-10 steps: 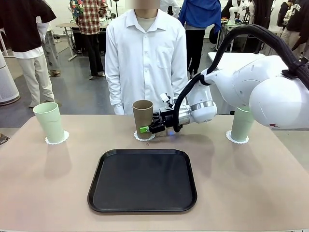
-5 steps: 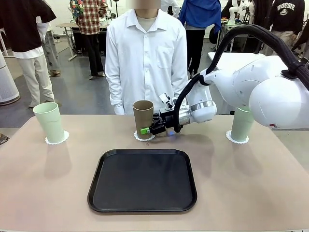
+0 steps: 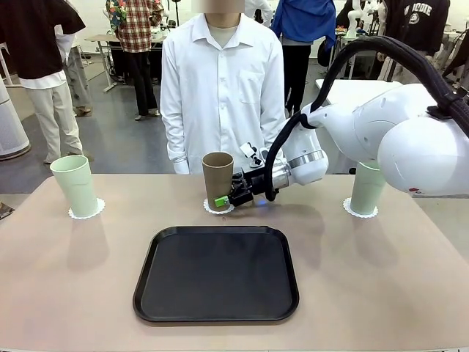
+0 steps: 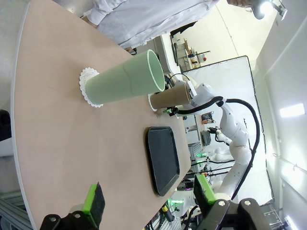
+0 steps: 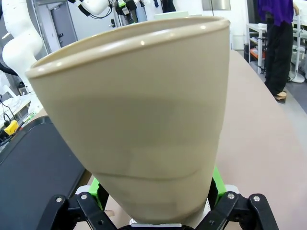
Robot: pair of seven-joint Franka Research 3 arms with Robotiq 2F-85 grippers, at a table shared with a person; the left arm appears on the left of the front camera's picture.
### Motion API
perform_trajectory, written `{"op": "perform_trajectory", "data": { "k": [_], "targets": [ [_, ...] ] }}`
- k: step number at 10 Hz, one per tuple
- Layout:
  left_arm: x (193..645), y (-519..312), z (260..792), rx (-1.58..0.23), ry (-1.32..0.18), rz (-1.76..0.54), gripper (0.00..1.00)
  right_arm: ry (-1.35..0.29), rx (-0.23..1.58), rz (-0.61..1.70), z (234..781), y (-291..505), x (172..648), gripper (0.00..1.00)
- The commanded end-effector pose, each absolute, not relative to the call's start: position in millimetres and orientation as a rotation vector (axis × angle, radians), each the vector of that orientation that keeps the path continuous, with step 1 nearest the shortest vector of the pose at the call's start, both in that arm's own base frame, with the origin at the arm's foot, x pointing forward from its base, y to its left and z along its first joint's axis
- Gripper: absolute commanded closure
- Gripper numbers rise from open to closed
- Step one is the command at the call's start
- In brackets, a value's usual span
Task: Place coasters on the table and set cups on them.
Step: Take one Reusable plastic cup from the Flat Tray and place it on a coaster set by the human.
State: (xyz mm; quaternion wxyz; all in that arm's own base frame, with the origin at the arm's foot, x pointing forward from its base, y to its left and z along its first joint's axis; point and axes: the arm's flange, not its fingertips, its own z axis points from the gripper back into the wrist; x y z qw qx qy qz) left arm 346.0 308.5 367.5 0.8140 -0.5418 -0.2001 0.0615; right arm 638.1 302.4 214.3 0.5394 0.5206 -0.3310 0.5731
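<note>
**benchwatcher:** So where's everything sitting? From my spot, the tan cup is upright on the middle coaster, at the far side of the table, right in front of the person in the white shirt. The right gripper is low at the base of that cup, coming in from the right side.

**tray_lurker:** Yep. In the right wrist view the tan cup sits between the green pads, and the jaws look spread wide around it, one finger on each side. I can't honestly tell if the pads are touching the cup wall or just flanking it.

**benchwatcher:** And the other two?

**tray_lurker:** One mint cup stands on its coaster at the far left, the other mint cup on a coaster at the far right, partly behind the right arm. The black tray lies in the middle of the table, nearer the robot, with nothing on it.

**benchwatcher:** Left arm?

**tray_lurker:** The left gripper has its jaws spread, nothing between them. It hangs over the table edge, well apart from the nearest mint cup.
</note>
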Motion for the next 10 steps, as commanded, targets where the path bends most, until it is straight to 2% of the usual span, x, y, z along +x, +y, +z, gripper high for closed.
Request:
{"op": "perform_trajectory", "data": {
  "k": [1, 10],
  "targets": [
    [344.1, 308.2, 369.3, -1.155, -0.432, 0.131, 0.0, -0.743, 1.198, 1.369, 221.8, 303.8, 644.7, 0.0],
    [344.1, 308.2, 369.3, -1.155, -0.432, 0.131, 0.0, -0.729, 1.15, 1.34, 230.5, 271.0, 641.2, 0.0]
  ]
}}
